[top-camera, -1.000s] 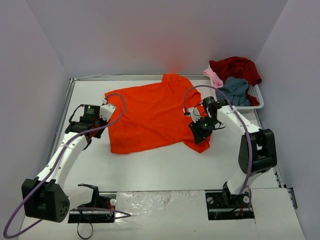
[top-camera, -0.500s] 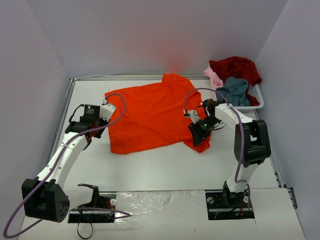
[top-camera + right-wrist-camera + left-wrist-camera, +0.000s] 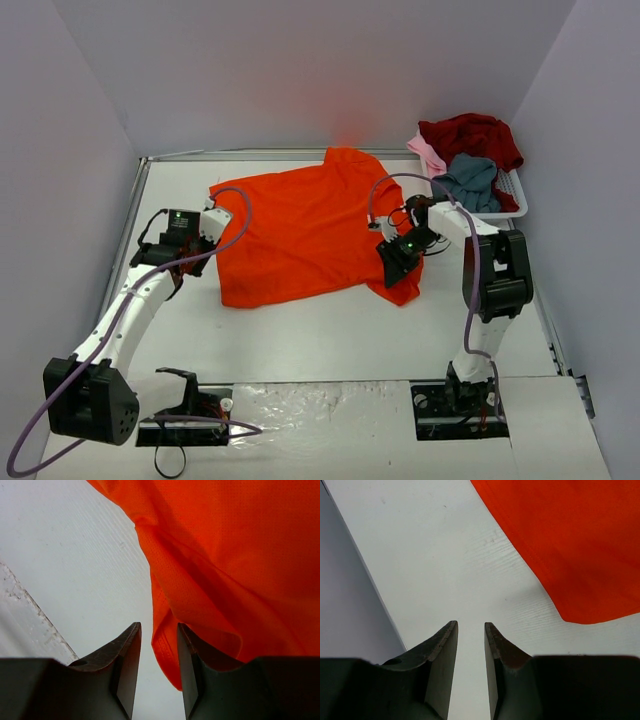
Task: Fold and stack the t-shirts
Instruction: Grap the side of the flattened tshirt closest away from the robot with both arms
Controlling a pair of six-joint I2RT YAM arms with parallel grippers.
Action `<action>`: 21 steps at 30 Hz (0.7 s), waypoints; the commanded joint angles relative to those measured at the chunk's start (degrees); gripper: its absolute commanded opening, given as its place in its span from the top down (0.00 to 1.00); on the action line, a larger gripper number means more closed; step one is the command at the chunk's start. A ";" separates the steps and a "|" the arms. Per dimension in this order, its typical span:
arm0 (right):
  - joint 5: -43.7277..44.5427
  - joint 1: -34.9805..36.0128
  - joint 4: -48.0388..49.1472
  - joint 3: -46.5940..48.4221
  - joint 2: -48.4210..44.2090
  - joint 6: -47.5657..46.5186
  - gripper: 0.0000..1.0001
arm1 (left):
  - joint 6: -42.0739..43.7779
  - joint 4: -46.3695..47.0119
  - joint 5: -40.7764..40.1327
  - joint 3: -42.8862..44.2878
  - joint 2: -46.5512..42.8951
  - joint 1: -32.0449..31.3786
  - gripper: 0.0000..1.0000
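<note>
**Item: orange-red t-shirt** (image 3: 305,230). Spread mostly flat on the white table (image 3: 330,330), centre to far side, with one sleeve toward the back wall. The right-hand sleeve area is rumpled into folds.

**Right gripper** (image 3: 393,258). Low over the shirt's near right corner. In the wrist view its jaws (image 3: 159,625) stand a narrow gap apart, and a folded hem of the shirt (image 3: 240,555) shows through the gap and beyond the tips. The cloth lies under the fingers rather than pinched between them. Whether the tips touch it cannot be told.

**Left gripper** (image 3: 215,222). At the shirt's left edge. In the wrist view its jaws (image 3: 471,625) are slightly parted with nothing between them, over bare table. The shirt's near left corner (image 3: 580,545) lies just beyond, up and to the right.

**Other t-shirts.** Dark red (image 3: 475,135), grey-blue (image 3: 468,180) and pale pink (image 3: 428,152), heaped in the white basket (image 3: 512,190) at the far right, well apart from both grippers.

**Change since a second ago.** The right arm's elbow has swung inward, and its gripper has come down closer to the cloth. The left arm and the lie of the shirt are unchanged.
</note>
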 commanded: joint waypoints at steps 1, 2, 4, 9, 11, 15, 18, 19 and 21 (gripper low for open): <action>-1.71 -0.46 -2.31 2.35 1.04 -1.18 0.69 | -0.61 -0.38 -0.36 1.02 -0.49 0.47 0.73; -1.80 -0.46 -2.22 2.61 1.13 -1.00 0.69 | -0.61 -0.38 -0.36 1.02 -0.49 0.47 0.73; -1.10 -0.46 -1.34 2.96 1.40 -0.48 0.69 | -0.52 -0.38 -0.45 0.94 -0.32 0.47 0.73; -0.57 -0.46 -0.38 3.58 2.01 0.14 0.69 | -0.61 -0.38 -0.53 1.02 -0.32 0.47 0.73; -0.74 -0.46 -0.29 3.76 2.19 0.14 0.69 | -0.61 -0.38 -0.53 1.02 -0.23 0.47 0.73; -1.10 -0.46 -0.02 4.02 3.15 -0.03 0.69 | -0.61 -0.30 -0.53 0.94 -0.32 0.47 0.73; -1.53 -0.29 -0.02 4.11 3.50 -0.03 0.69 | -0.61 -0.30 -0.53 0.94 -0.40 0.47 0.73; -1.54 -0.20 -0.02 4.11 3.59 -0.12 0.69 | -0.61 -0.30 -0.53 0.85 -0.49 0.47 0.73; -1.80 -0.02 -0.02 4.20 3.51 -0.03 0.69 | -0.61 -0.30 -0.53 0.85 -0.49 0.47 0.73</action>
